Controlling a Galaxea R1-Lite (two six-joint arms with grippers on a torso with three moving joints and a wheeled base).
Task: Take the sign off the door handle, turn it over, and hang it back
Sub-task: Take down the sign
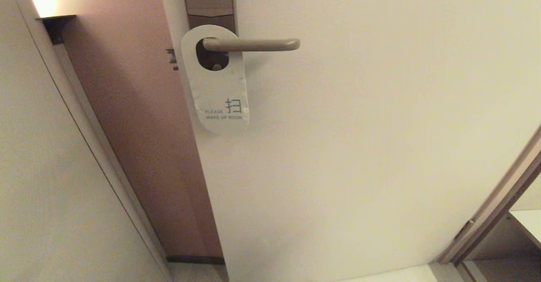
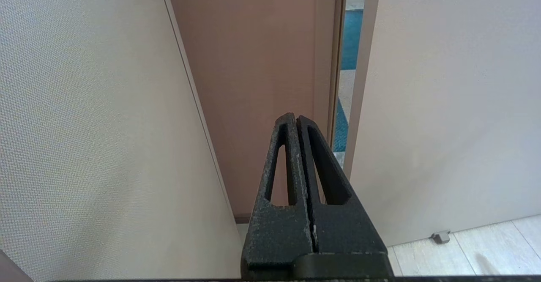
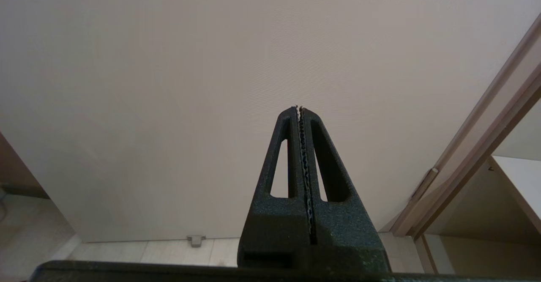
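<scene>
The sign (image 1: 217,91) hangs by its oval hole on the door handle (image 1: 253,44), white face out, reading "PLEASE MAKE UP ROOM". The handle is a slim beige lever on a brown lock plate (image 1: 209,3) near the door's edge. Neither arm shows in the head view. My left gripper (image 2: 294,117) is shut and empty, low down, pointing at the gap beside the door's edge. My right gripper (image 3: 299,108) is shut and empty too, low down, facing the plain door panel. The sign and handle are out of both wrist views.
The pale door (image 1: 380,125) stands ajar, with a brown frame (image 1: 139,125) and a wall (image 1: 42,168) to its left. A doorstop (image 3: 195,240) sits at the door's foot on the tiled floor. Another door frame (image 1: 498,201) is at the lower right.
</scene>
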